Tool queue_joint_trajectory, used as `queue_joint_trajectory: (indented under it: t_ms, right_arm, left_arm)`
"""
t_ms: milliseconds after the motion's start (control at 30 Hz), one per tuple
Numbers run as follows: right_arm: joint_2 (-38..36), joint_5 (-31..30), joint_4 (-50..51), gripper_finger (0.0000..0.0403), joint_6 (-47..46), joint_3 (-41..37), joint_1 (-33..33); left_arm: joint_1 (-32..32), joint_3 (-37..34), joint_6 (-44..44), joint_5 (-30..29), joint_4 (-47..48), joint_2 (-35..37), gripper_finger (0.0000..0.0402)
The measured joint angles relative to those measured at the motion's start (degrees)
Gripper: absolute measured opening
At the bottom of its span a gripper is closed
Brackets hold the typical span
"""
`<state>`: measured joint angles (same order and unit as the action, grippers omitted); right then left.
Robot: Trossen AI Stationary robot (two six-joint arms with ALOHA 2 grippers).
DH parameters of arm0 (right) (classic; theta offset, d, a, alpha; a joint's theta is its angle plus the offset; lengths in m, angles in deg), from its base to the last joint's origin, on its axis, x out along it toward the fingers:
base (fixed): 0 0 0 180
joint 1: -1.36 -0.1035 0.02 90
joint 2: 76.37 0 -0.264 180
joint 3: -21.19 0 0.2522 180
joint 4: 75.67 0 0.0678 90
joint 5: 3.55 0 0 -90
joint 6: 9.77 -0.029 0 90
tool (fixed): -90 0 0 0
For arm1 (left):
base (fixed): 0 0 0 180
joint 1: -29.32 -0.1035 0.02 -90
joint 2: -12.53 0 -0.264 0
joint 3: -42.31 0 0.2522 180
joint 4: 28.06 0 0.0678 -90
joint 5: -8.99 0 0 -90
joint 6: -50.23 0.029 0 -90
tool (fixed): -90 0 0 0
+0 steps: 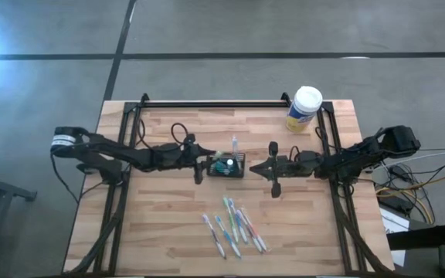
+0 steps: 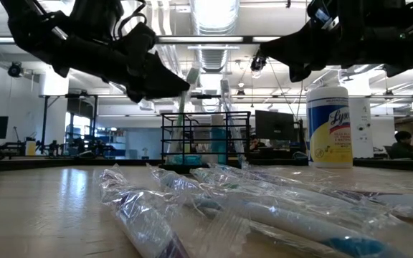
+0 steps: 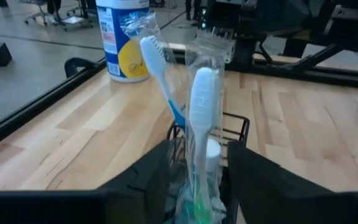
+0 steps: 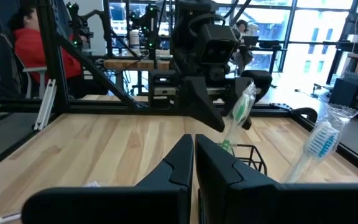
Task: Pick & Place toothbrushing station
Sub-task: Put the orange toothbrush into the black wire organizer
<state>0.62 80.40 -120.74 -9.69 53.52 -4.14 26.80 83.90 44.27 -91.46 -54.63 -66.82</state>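
My left gripper (image 3: 199, 180) hangs over the toothbrushing station (image 1: 227, 165), jaws apart on either side of a wrapped toothbrush (image 3: 201, 118) that stands upright between them with its head up and its lower end down in the mesh; I judge it is let go, though I cannot tell whether the wrap touches a finger. A second wrapped toothbrush (image 3: 160, 68) leans in the holder just beside it. The station sits near the middle of the table (image 1: 168, 224), slightly toward the far edge, between my two arms. My right gripper (image 4: 193, 163) waits just beside the station on the other side, jaws together, holding nothing. More wrapped brushes (image 1: 234, 225) lie toward the near edge, and a wipes canister (image 1: 304, 109) stands at the far right corner. The risk as I see it: crinkly plastic could cling to a finger as I lift away, dragging the brush out or tipping the light holder.
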Motion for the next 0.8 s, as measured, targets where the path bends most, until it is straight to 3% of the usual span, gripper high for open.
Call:
queue_joint_trajectory:
  t_ms: [233,467,600,800]
  right_arm:
    - [0.00,0.00,0.31,0.0013,0.09,-0.04,0.00]
    - [0.00,0.00,1.62,0.0013,-0.06,-0.04,0.00]
    - [0.00,0.00,1.56,0.0013,-0.08,-0.04,0.00]
    - [0.00,0.00,1.29,0.0013,-1.28,-0.04,0.00]
  left_arm:
    - [0.07,0.00,2.33,0.29,5.36,6.42,0.0230]
    - [0.13,-0.44,1.84,5.10,21.05,22.89,0.0231]
    - [0.12,-3.10,2.96,6.95,27.64,34.99,0.0188]
    - [0.13,-9.29,4.11,7.15,34.14,50.03,0.0044]
